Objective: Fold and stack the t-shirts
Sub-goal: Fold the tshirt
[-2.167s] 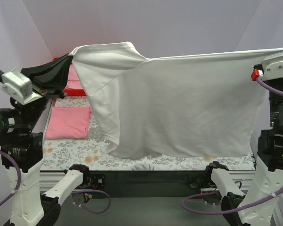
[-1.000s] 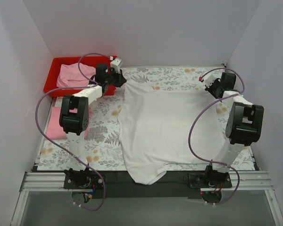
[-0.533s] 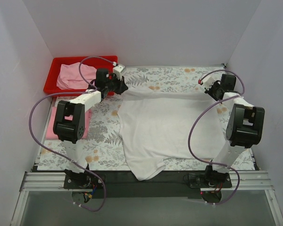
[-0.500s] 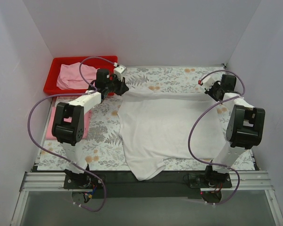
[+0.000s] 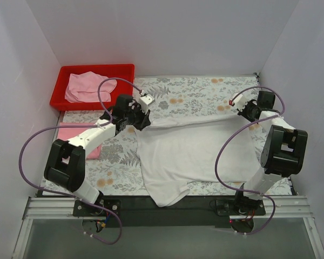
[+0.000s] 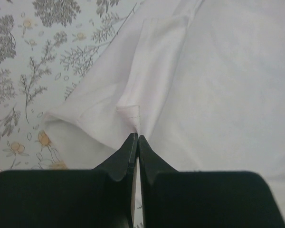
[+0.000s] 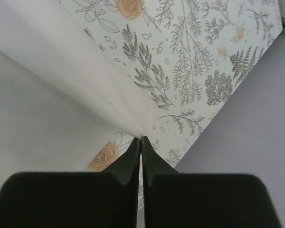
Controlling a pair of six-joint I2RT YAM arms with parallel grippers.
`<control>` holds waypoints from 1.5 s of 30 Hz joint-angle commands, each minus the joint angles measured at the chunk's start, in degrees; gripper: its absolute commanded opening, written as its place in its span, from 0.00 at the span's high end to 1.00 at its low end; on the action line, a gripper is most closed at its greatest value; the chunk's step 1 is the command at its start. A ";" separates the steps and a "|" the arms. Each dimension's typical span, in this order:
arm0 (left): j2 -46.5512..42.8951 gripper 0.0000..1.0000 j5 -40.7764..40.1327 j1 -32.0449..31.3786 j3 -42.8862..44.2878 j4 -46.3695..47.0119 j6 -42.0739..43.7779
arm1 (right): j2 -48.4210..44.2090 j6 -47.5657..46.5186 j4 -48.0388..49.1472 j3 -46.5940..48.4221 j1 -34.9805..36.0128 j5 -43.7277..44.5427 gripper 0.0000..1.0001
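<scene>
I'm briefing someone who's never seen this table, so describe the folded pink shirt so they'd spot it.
Find the red bin in the far left corner of the table. Just nearer than it, by the left edge, lies the folded pink shirt. Unlike the crumpled pink shirt in the bin and the spread white shirt, it is a flat rectangle.

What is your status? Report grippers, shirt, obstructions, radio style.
Left gripper shut on white t-shirt, far left corner. Right gripper shut on far right corner. Shirt spread out, near end overhanging table edge. Nothing lying on it.
</scene>
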 commanded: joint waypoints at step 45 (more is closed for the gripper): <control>-6.28 0.67 9.32 -1.43 -4.85 -13.92 11.75 | -5.64 -8.26 -10.61 -6.64 -0.47 -0.88 0.62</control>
